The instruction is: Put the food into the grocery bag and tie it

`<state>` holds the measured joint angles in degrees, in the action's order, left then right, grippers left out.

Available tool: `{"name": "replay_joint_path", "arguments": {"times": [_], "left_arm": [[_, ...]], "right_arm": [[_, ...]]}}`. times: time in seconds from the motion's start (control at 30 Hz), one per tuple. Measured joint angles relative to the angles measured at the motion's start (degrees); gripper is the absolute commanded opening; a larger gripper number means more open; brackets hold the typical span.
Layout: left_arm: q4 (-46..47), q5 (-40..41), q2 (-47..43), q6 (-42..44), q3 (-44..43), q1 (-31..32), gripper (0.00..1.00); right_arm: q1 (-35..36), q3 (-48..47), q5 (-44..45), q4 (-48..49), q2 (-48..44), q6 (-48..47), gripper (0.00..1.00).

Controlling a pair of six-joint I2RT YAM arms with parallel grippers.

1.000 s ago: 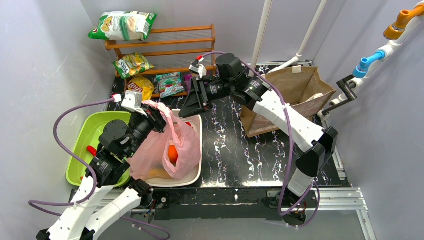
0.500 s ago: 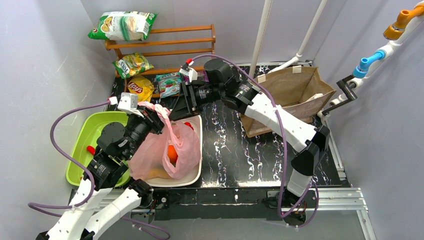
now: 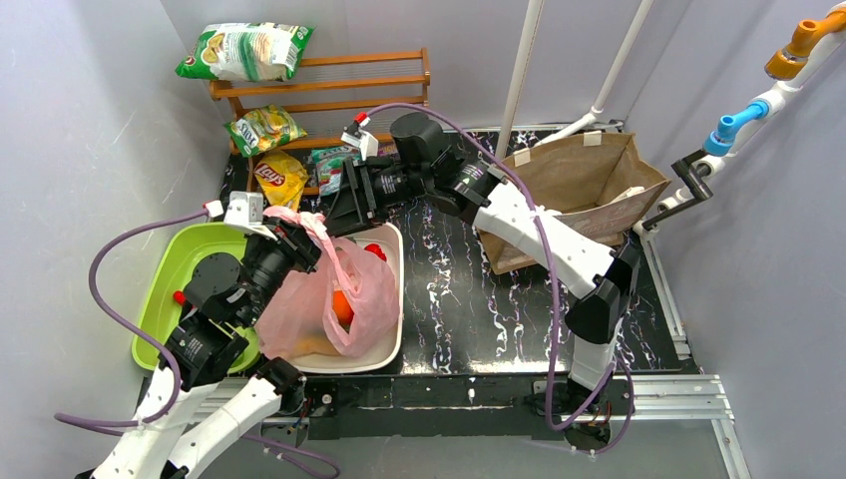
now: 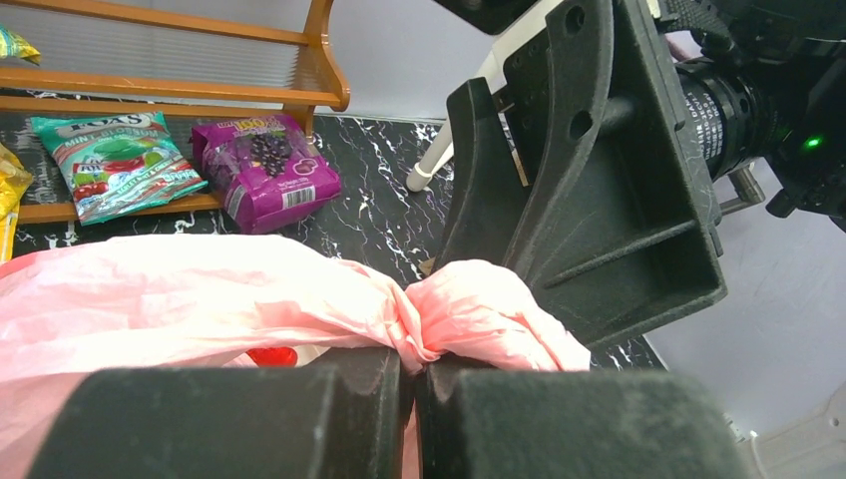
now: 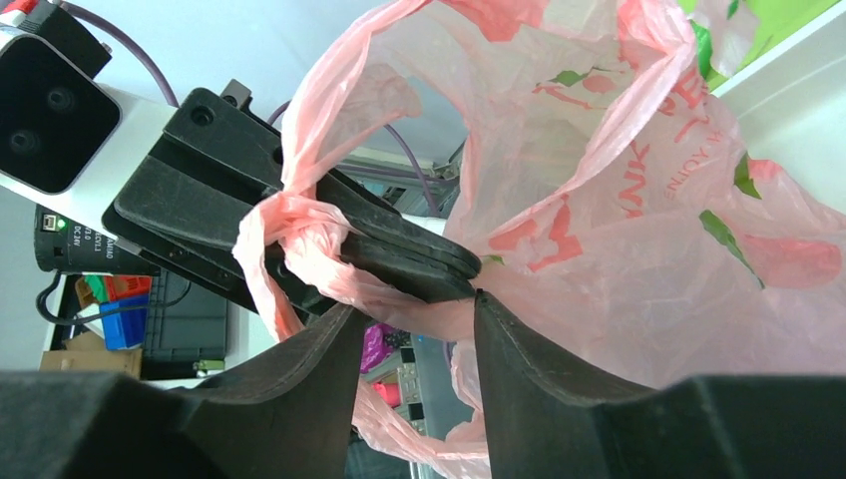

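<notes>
Top view: grocery bag (image 3: 361, 287) sits in the white tray (image 3: 391, 349), orange (image 3: 342, 305) inside; left gripper (image 3: 302, 238) holds its handle (image 3: 322, 228) up.
Left wrist: jaws clamped tight on the twisted pink handle.
Right wrist: right gripper (image 5: 414, 319) jaws apart, straddling that handle.

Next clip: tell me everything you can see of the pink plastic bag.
The pink grocery bag is thin, crinkly, translucent plastic printed with red shapes and green leaves. It sits slumped in the white tray, mouth partly open, an orange showing inside. The left gripper has its jaws shut on a twisted, bunched handle, holding it up; the right gripper has open jaws around some of that plastic.
</notes>
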<state>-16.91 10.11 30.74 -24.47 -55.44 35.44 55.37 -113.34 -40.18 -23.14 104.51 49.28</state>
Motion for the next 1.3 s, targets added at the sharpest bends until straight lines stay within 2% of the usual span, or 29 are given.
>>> {"name": "replay_joint_path", "arguments": {"times": [0.17,0.27,0.37,0.5,0.63,0.9,1.3], "left_arm": [[-0.3,0.0,0.0,-0.1,0.0,0.0,0.0],[-0.3,0.3,0.0,0.0,0.0,0.0,0.0],[-0.3,0.4,0.1,0.0,0.0,0.0,0.0],[-0.3,0.6,0.2,0.2,-0.1,0.0,0.0],[-1.3,1.5,0.2,0.9,-0.2,-0.1,0.0],[-3.4,1.3,0.2,1.8,-0.6,0.0,0.0],[-14.4,-2.1,-3.4,5.0,-1.8,0.2,0.0]], "right_arm": [[0.8,-2.8,0.0,-1.0,1.6,-0.7,0.55],[1.0,-3.3,0.4,-1.6,1.9,-1.3,0.51],[1.0,-3.6,0.8,-2.4,1.9,-1.6,0.42],[1.0,-3.6,1.1,-3.4,2.0,-1.6,0.2],[1.1,-3.8,0.9,-4.3,2.1,-1.5,0.02],[1.3,-3.9,1.5,-6.1,2.3,-1.5,0.01],[0.9,-4.6,3.4,-7.0,1.6,1.2,0.01]]}}
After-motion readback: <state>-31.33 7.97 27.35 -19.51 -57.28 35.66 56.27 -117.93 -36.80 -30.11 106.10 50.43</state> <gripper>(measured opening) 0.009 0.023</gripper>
